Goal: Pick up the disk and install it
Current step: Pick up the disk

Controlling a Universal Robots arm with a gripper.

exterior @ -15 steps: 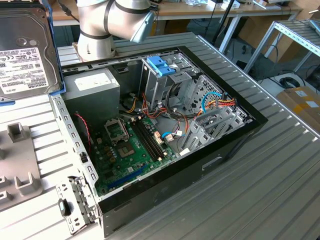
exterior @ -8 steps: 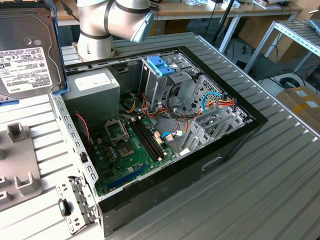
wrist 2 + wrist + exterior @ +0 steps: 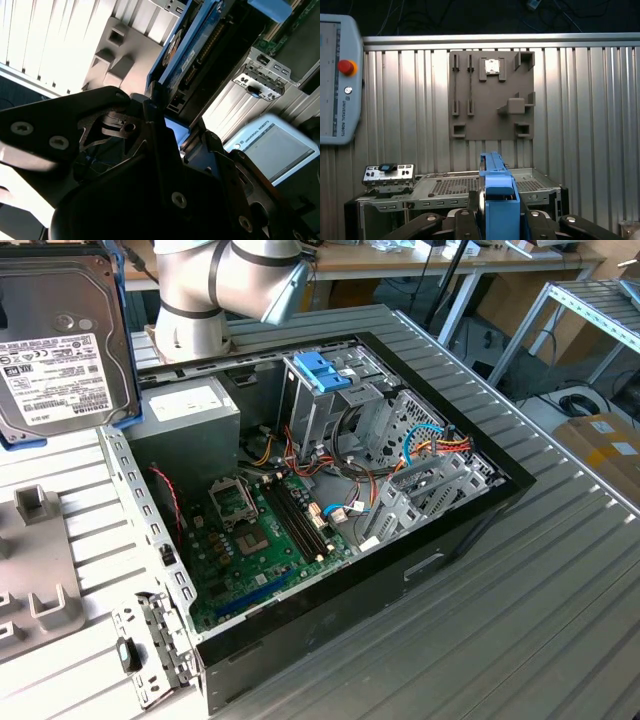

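Holding the disk [image 3: 60, 350] clamped by its blue frame in the claw [image 3: 498, 212], high beside the open computer case [image 3: 470, 515], we judge that a square, firm grip matters for clearing the case wall.

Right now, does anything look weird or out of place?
Only the disk: it is up in the air, outside the open computer case, clamped on edge in the gripper instead of sitting inside. Nothing looks spilled or broken.
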